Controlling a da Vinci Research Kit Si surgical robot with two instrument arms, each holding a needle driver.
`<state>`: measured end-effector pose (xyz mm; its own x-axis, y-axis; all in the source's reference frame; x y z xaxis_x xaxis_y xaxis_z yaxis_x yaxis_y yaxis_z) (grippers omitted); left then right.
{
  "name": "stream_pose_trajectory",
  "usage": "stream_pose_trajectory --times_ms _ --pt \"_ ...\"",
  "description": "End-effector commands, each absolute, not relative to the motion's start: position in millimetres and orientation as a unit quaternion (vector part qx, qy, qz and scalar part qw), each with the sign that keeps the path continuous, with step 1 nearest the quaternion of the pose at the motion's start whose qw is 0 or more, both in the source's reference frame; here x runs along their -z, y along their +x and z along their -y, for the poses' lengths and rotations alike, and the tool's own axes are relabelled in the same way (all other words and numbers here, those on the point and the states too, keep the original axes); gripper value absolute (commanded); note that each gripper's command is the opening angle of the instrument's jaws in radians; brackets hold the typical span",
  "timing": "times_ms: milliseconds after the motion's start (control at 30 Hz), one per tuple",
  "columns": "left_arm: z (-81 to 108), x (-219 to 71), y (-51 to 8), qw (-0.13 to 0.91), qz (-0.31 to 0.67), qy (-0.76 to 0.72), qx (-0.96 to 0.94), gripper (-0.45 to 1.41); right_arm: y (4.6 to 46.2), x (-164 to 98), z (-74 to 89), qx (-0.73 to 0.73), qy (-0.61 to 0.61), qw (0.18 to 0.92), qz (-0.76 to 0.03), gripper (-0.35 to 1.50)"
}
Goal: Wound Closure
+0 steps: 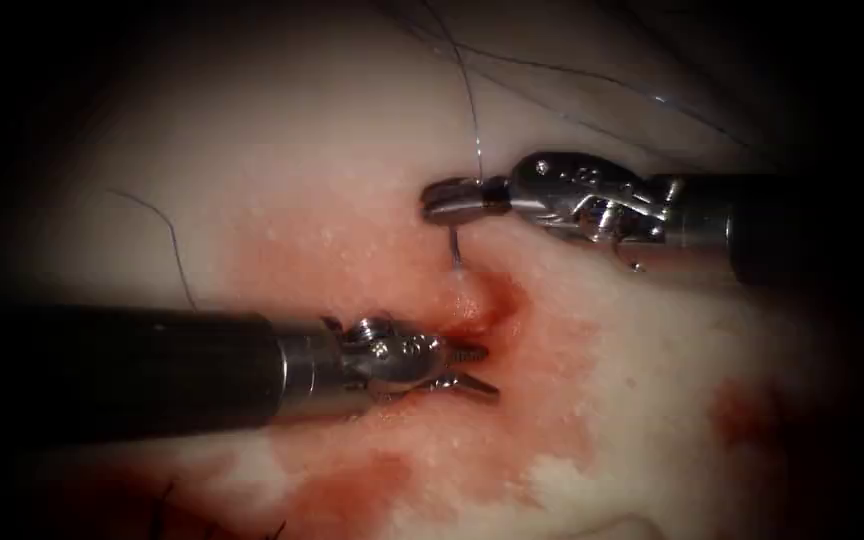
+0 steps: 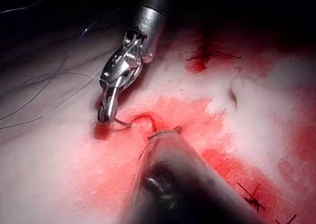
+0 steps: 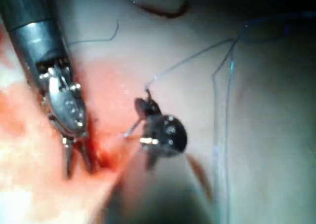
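Tissue nearest the endoscope is stained with red fluid, and a few dark cut ends of thread stick up at its near edge. Just beyond, I have the left tool coming in from the left, its jaws parted a little and holding nothing, tips resting at the cut where the red fluid is darkest. Farther back, my right tool reaches in from the right with its jaws closed on the needle near its upper end. The needle's curve runs down from those jaws into the tissue at the upper end of the cut; in the left wrist view the needle hooks from the right tool into the reddened tissue. Thread rises from the right tool's jaws and trails away over the pale tissue behind.
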<state>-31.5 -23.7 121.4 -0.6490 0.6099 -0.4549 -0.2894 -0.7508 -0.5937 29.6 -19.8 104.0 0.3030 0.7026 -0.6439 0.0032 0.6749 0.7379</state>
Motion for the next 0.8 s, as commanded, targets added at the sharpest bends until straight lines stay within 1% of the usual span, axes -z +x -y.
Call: stream_pose_trajectory --times_ms 33,367,633,800 --pt "23.8 -121.9 -32.0 0.256 0.242 -0.331 -0.875 0.37 30.3 -104.0 19.8 -0.246 0.339 0.735 -0.533 -0.35" --pt "23.8 -122.0 -31.9 0.256 0.243 -0.332 -0.875 0.37 30.5 -103.1 21.3 -0.268 0.444 0.712 -0.474 -0.35" --pt "23.7 -122.0 -31.8 0.255 0.243 -0.329 -0.876 0.37 30.1 -102.7 22.8 -0.277 0.496 0.702 -0.43 -0.35" --pt "23.7 -122.1 -31.8 0.255 0.243 -0.329 -0.876 0.37 29.6 -102.9 23.3 -0.281 0.505 0.699 -0.422 -0.35"
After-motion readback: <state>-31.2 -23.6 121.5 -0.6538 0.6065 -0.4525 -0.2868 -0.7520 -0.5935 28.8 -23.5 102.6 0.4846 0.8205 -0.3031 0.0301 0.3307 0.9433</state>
